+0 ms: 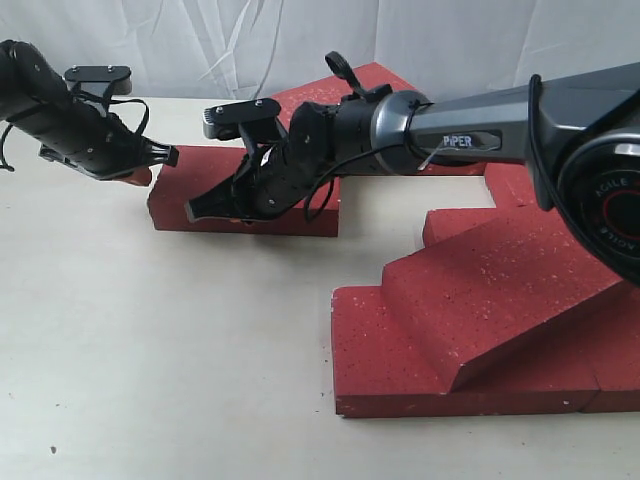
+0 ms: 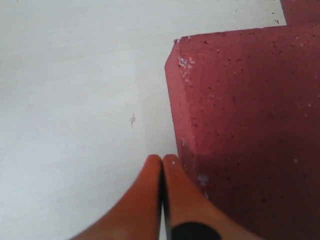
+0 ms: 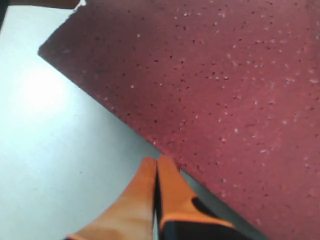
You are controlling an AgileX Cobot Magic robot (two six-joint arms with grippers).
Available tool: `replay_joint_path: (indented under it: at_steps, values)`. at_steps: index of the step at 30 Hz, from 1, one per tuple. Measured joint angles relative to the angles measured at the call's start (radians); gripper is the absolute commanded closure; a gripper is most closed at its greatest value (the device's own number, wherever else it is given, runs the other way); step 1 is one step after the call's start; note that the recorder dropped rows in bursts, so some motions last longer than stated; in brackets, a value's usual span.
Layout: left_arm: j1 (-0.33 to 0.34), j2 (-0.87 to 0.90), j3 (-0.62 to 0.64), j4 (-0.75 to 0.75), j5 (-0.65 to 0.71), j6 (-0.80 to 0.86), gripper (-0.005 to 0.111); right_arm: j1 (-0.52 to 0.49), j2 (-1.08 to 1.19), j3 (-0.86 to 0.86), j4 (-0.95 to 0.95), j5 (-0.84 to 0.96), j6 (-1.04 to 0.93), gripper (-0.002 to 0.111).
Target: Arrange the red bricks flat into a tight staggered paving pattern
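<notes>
One loose red brick [image 1: 205, 178] lies flat at centre left, apart from the paved group of red bricks [image 1: 480, 320] on the right. My left gripper [image 1: 140, 178] is shut and empty, its orange fingertips [image 2: 172, 165] against the brick's [image 2: 245, 125] left end near a corner. My right gripper [image 1: 196, 212] reaches across the middle over this brick. It is shut and empty, tips [image 3: 157, 162] above the table beside the long front edge of the brick [image 3: 225, 90]. The right arm hides part of the brick's top.
Another red brick [image 1: 372, 82] lies at the back behind the right arm. The paved group steps up from the front edge toward the right. Pale tabletop [image 1: 150, 350] spreads in front of and left of the loose brick. A white curtain hangs behind.
</notes>
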Motion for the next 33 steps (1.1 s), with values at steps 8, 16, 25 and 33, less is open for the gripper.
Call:
replay_joint_path:
  at_steps: [8, 16, 25, 33]
  values:
    - [0.0, 0.0, 0.0, 0.008, 0.0, 0.002, 0.107, 0.0, -0.018, 0.0, 0.0, 0.121, 0.005, 0.109]
    - [0.0, 0.044, 0.0, -0.001, -0.002, 0.002, 0.107, 0.0, -0.026, 0.0, -0.128, 0.149, 0.07, 0.109]
    - [0.0, 0.048, 0.0, -0.037, -0.002, 0.002, 0.107, 0.0, -0.04, 0.0, -0.13, 0.211, 0.136, 0.109]
    - [-0.03, 0.05, 0.0, -0.077, 0.0, 0.002, 0.107, -0.021, -0.123, 0.0, -0.084, 0.279, 0.186, 0.109]
